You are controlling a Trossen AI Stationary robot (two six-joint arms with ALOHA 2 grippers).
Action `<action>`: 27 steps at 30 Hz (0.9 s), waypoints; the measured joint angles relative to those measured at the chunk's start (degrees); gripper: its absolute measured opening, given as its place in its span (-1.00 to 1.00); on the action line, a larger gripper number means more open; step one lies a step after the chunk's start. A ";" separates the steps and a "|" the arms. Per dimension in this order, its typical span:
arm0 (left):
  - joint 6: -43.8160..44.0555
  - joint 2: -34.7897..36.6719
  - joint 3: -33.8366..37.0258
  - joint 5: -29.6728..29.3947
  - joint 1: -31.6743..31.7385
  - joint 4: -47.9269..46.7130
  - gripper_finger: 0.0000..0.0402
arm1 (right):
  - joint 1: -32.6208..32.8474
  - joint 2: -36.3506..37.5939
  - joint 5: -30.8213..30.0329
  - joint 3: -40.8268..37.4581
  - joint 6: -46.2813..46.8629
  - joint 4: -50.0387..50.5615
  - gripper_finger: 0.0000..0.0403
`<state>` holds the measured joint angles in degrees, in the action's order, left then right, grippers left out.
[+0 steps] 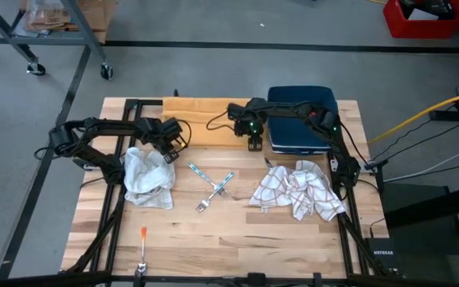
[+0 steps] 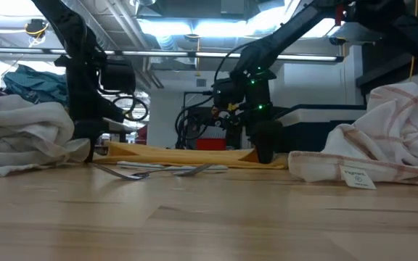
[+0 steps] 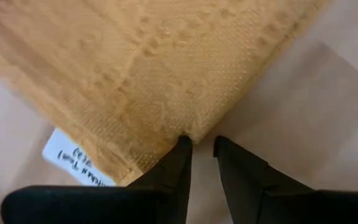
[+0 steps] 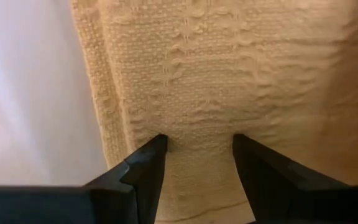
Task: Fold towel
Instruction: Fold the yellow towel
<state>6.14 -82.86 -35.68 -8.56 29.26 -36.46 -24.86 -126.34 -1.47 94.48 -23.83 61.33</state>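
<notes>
Jaws: left gripper [image 3: 201, 144] fingers narrowed at corner of yellow towel [image 1: 202, 119], small gap showing, cloth between them cannot be confirmed; right gripper [image 4: 197, 142] fingers spread wide, tips pressed on towel near its edge. Towel lies flat at far side of table [image 1: 237, 239], just beside dark blue bin [image 1: 301, 119]. Step in hand, by judgement: taking hold of towel's near corners before first fold. Next move calls for right fingers closing on cloth, then both arms lifting together. Elsewhere: white cloth [image 1: 148, 177], checked cloth [image 1: 300, 190], cutlery [image 1: 212, 190].
</notes>
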 joint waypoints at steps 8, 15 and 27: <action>2.87 2.71 -2.06 6.08 -6.71 -4.39 -0.63 | 5.67 -0.11 -1.94 -0.15 -0.63 3.66 -0.03; 4.22 6.60 -6.20 5.17 -9.85 -4.47 -0.63 | 8.55 -0.20 -11.64 -0.13 -0.74 3.94 -0.03; -5.42 8.41 -9.31 -10.90 -10.48 -3.26 -0.63 | 8.76 -0.06 -16.55 0.24 -0.72 6.25 -0.03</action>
<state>0.72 -74.46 -44.99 -19.47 18.79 -39.72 -16.10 -126.40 -18.02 94.72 -24.56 67.58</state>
